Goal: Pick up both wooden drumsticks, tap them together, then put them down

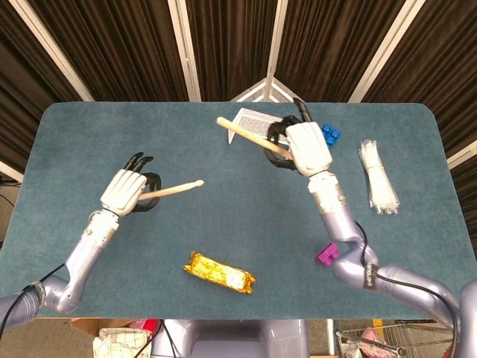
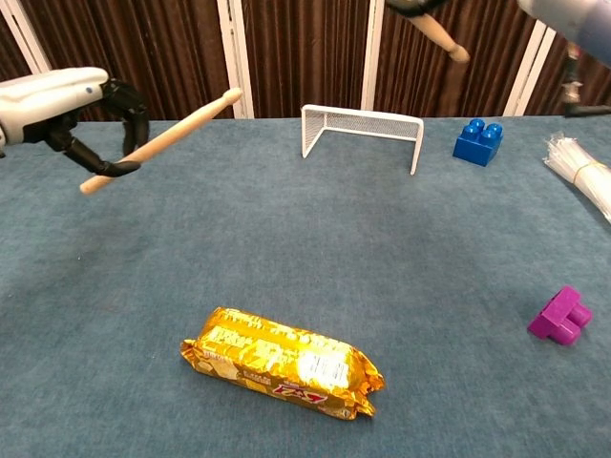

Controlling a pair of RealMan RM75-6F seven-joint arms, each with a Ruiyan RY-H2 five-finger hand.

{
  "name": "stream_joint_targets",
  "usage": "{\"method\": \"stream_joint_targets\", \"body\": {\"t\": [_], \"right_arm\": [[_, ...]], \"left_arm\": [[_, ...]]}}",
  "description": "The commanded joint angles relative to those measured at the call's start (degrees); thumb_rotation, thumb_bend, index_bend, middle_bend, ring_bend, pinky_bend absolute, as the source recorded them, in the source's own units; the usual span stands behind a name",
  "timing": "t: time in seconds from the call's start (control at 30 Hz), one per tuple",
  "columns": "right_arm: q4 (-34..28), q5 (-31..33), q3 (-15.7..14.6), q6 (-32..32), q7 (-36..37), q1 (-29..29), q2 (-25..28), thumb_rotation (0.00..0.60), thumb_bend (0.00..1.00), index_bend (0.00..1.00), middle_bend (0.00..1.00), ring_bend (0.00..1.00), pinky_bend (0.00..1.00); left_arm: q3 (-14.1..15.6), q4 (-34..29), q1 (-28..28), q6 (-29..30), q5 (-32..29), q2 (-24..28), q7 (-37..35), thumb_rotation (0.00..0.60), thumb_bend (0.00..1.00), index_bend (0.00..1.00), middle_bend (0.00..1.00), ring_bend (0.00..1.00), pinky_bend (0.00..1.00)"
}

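Observation:
My left hand (image 1: 127,190) (image 2: 59,107) grips one wooden drumstick (image 1: 176,189) (image 2: 162,139) above the table's left half, the stick's tip pointing right and upward. My right hand (image 1: 304,147) holds the other drumstick (image 1: 246,134) high over the middle back of the table, its long end pointing left. In the chest view only the tip end of that stick (image 2: 439,36) shows at the top edge, and the right hand itself is cut off there. The two sticks are apart.
A white wire goal (image 1: 256,120) (image 2: 361,132) stands at the back centre with a blue brick (image 1: 329,134) (image 2: 480,141) beside it. A bundle of clear straws (image 1: 377,184) (image 2: 582,175) lies right. A purple block (image 1: 326,254) (image 2: 562,316) and a gold snack pack (image 1: 219,272) (image 2: 283,362) lie nearer.

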Motion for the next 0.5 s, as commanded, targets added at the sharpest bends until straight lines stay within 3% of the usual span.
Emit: {"method": "stream_joint_targets", "body": {"t": [0.03, 0.2, 0.5], "right_arm": [[1.2, -1.1, -0.1, 0.2, -2.5, 1.8, -1.0, 0.600, 0.56, 0.78, 0.64, 0.40, 0.00], [3.2, -2.6, -2.2, -0.4, -8.1, 3.6, -1.8, 0.600, 0.56, 0.78, 0.64, 0.40, 0.00], [2.7, -1.1, -3.4, -1.3, -14.1, 5.2, -2.6, 0.600, 0.56, 0.79, 0.64, 0.40, 0.00]], "left_arm": [[-0.8, -2.3, -0.5, -0.2, -0.4, 0.5, 1.4, 0.600, 0.52, 0.59, 0.57, 0.12, 0.03], [-1.5, -4.4, -0.9, -0.5, -0.8, 0.3, 1.3, 0.600, 0.52, 0.59, 0.57, 0.12, 0.03], [-3.5, -7.4, -1.4, 0.7, -0.6, -1.3, -1.1, 0.600, 0.52, 0.59, 0.57, 0.12, 0.03]]}}
